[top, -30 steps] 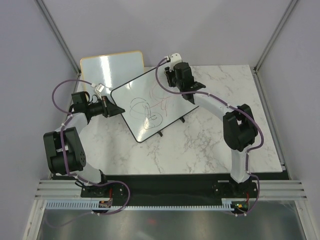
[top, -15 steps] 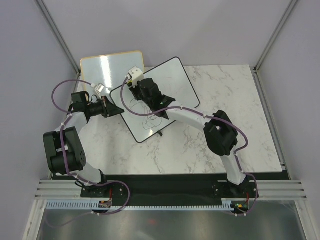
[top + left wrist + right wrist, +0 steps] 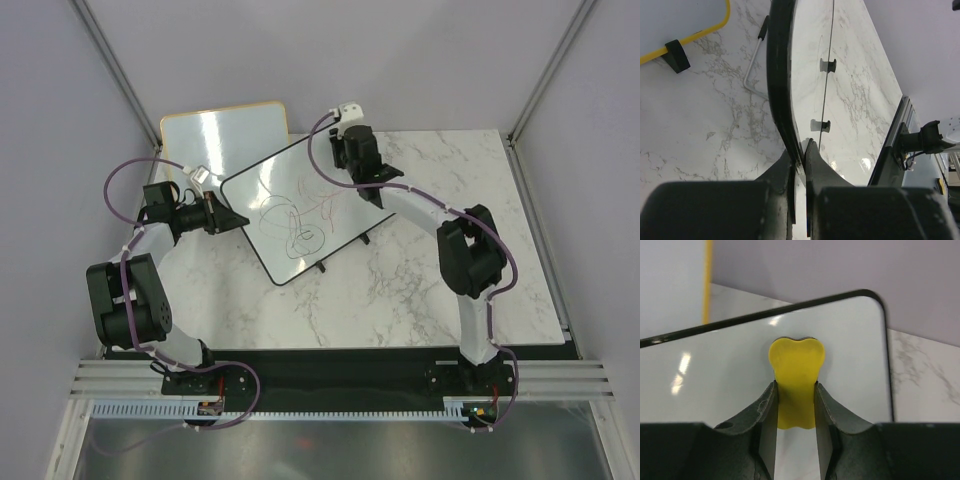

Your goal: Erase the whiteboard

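- The marble desk (image 3: 420,290) carried two boards, both in its 10 to 12 o'clock part in the top view.
- The whiteboard (image 3: 262,195), black-framed with rounded corners, sat skewed toward 11 o'clock of the desk's middle, with one long side running from 9 up to 1 o'clock.
- The orange-framed board (image 3: 222,135) stood just beyond it at 11 o'clock, and the whiteboard's far edge overlapped its corner in the top view.
- The left tool (image 3: 800,155) was closed tight on the whiteboard's black rim at the board's 9 o'clock corner.
- The right tool (image 3: 795,390) was over the board's 1 o'clock corner, its jaws narrowed around a yellow eraser (image 3: 796,365).
- The eraser's lobed end lay over the white surface just inside the rounded corner. Whether it pressed on the board could not be told.
- Dark and red scribbles (image 3: 300,225) looped across the board's middle, at 7 o'clock from the right tool.
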